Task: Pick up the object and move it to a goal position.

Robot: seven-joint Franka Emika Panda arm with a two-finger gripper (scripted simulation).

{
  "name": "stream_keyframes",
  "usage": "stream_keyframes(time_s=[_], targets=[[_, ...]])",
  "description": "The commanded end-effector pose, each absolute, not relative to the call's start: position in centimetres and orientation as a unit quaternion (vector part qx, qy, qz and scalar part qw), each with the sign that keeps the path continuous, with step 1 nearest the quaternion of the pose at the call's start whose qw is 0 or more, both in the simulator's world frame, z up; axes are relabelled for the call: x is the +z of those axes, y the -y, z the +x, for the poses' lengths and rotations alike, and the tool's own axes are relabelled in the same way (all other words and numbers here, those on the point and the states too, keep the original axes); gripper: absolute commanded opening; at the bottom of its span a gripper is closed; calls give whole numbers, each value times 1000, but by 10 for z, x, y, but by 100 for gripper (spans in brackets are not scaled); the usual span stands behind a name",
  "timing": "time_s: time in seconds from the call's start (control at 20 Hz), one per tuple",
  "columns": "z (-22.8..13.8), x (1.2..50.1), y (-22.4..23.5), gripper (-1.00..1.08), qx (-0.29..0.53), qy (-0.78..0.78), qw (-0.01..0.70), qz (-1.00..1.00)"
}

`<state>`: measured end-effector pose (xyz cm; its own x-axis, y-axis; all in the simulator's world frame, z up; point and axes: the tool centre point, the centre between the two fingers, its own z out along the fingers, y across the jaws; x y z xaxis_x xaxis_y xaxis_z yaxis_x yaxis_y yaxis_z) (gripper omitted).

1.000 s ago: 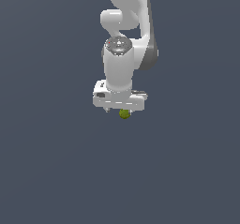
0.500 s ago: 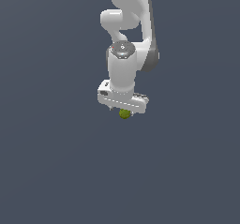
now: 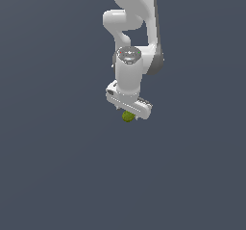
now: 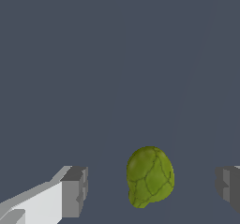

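Observation:
The object point(image 4: 150, 177) is a small olive-green lump with dark lines across its faceted skin. In the wrist view it lies between my two grey fingertips point(image 4: 75, 190), with a clear gap on each side. My gripper point(image 4: 152, 190) is open around it and touches it on neither side. In the exterior view the object point(image 3: 128, 117) peeks out just below the white hand, and the gripper point(image 3: 129, 114) sits directly over it, its fingers mostly hidden by the hand. No goal marker shows in either view.
The white arm point(image 3: 132, 27) comes down from the top of the exterior view. Around it is only a flat, uniform dark grey ground point(image 3: 57, 166).
The hand has turned about its wrist and shifted slightly down and toward the exterior view's right. The object has stayed where it was.

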<state>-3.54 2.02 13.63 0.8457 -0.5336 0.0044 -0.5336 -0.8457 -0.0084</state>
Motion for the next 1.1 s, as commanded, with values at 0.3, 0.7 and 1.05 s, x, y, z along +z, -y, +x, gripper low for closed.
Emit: stream_keyframes(time_s=[0.3,0.7,1.05], targets=[[-54,119,-29,100,-1,-384,4,-924],[-73,105,-35,100,0,-478,2,-878],[-85,96,-39,100,0,-537,1,-843]])
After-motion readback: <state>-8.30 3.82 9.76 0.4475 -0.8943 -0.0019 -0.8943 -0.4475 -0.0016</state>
